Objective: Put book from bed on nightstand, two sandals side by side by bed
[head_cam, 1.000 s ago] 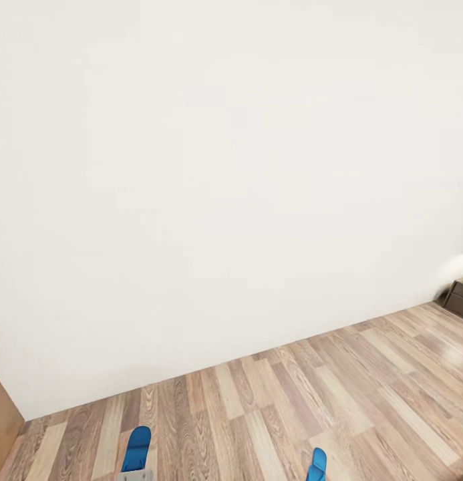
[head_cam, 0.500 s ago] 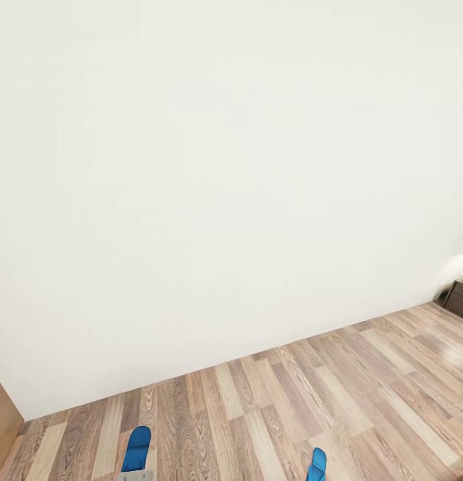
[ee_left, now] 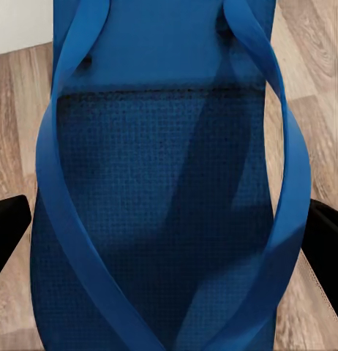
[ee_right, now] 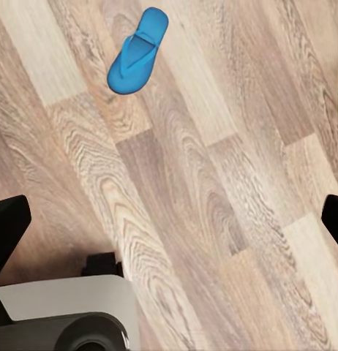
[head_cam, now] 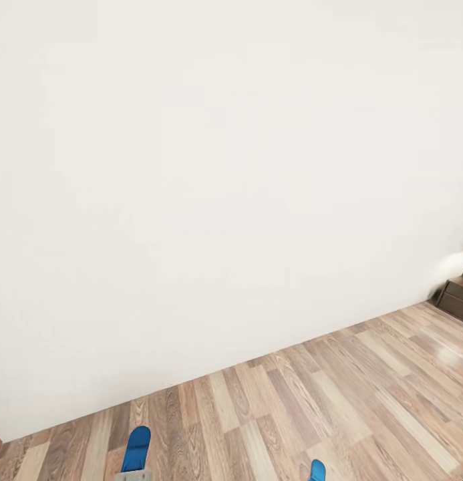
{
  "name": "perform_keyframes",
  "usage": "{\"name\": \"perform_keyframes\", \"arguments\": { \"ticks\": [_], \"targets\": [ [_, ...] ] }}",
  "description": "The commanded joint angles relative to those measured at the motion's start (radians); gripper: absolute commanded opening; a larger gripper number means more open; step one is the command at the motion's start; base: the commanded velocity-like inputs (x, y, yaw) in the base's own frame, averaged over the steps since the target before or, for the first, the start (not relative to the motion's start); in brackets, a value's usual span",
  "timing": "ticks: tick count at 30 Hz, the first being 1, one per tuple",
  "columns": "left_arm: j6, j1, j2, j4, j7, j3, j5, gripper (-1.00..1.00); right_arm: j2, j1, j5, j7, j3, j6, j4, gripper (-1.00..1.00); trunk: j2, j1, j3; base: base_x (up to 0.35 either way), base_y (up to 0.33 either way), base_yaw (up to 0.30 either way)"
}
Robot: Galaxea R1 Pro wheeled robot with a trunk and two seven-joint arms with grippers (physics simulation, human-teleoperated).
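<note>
Sandals: one (ee_left: 165, 190) sits between the left gripper's (ee_left: 165, 241) dark fingers (ee_left: 8, 227), seemingly clamped. The other sandal (ee_right: 137, 50) lies flat on the wood floor (ee_right: 235, 183) at eleven o'clock, beyond the right gripper's (ee_right: 169, 219) spread, empty fingers (ee_right: 8, 227).

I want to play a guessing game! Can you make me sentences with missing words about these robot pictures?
1. Both sandals are coloured ____.
2. The left pincer holds one sandal between its ____ fingers.
3. The other sandal lies on the ____ floor.
4. The wall is plain ____.

Missing words: blue, black, wooden, white.
</note>
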Motion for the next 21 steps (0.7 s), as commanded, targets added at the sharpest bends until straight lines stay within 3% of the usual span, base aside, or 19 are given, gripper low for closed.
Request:
{"name": "perform_keyframes", "arguments": {
  "ticks": [1,10,21],
  "targets": [
    [-0.003,0.0,0.0,0.0,0.004,-0.009,0.008,-1.0,0.0,-0.001,-0.005,-0.004,0.004,-0.003,0.001,1.0,-0.001,0.001,-0.001,0.259,0.0,-0.244],
    [-0.003,0.0,0.0,0.0,0.004,-0.009,0.008,-1.0,0.001,-0.001,-0.005,-0.004,0.004,-0.004,0.002,1.0,-0.001,0.001,0.003,0.204,0.0,-0.267],
    [-0.003,0.0,0.0,0.0,0.004,-0.009,0.008,-1.0,0.001,-0.001,-0.005,-0.004,0.004,-0.003,0.002,1.0,-0.001,0.001,0.008,0.036,0.0,-0.274]
  ]
}}
